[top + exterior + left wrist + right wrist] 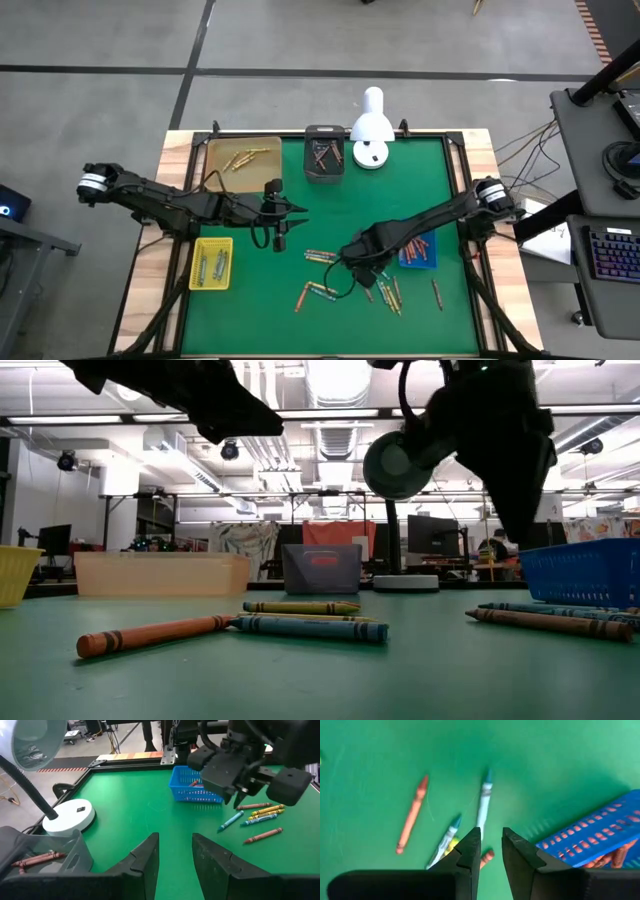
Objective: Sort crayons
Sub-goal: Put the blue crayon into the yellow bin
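Crayons (322, 257): loose on green mat (300, 220), mid-table. Right gripper (491, 851): above them, narrow gap, empty. Left gripper (175, 851): parted, empty; only overhead and low views show yellow tray (211, 262).

The table (300, 215) is covered in plain green, and its frame (180, 150) is pale wood. The crayons (322, 258) lying on it are orange, blue-green, yellow and brown, each with a paper wrapper of its own colour. One tray (211, 262) is yellow, one basket (192, 790) is blue with a mesh pattern, one tray (243, 158) is tan, and one bin (325, 155) is dark grey. The lamp (372, 128) is white. Both arms (170, 200) are black.
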Available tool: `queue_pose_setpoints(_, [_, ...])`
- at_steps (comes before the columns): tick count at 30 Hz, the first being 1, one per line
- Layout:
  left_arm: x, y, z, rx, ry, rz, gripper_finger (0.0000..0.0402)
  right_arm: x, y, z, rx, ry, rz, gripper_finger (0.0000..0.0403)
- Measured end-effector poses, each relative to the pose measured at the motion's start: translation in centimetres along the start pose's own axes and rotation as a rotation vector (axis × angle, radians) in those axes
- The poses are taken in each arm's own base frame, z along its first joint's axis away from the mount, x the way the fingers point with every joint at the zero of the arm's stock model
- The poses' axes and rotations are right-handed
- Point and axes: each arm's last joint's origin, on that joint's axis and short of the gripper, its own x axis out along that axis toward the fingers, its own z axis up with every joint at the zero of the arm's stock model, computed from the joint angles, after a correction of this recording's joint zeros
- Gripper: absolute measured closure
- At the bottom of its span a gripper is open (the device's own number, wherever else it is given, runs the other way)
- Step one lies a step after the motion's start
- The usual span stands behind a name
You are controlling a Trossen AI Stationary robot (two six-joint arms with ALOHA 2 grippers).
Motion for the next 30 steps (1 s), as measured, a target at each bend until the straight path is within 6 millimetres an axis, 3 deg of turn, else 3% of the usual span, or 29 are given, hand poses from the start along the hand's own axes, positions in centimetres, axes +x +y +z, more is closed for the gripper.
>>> queue_pose_setpoints(15, [0.0,0.0,0.0,-0.017,-0.002,0.0,0.0303,2.5,0.8,0.3,-0.041,0.025,-0.053,0.0264])
queue_pose_setpoints(30, [0.0,0.0,0.0,-0.017,-0.001,0.0,0.0303,5.8,1.4,1.4,-0.093,0.011,-0.13,0.0258])
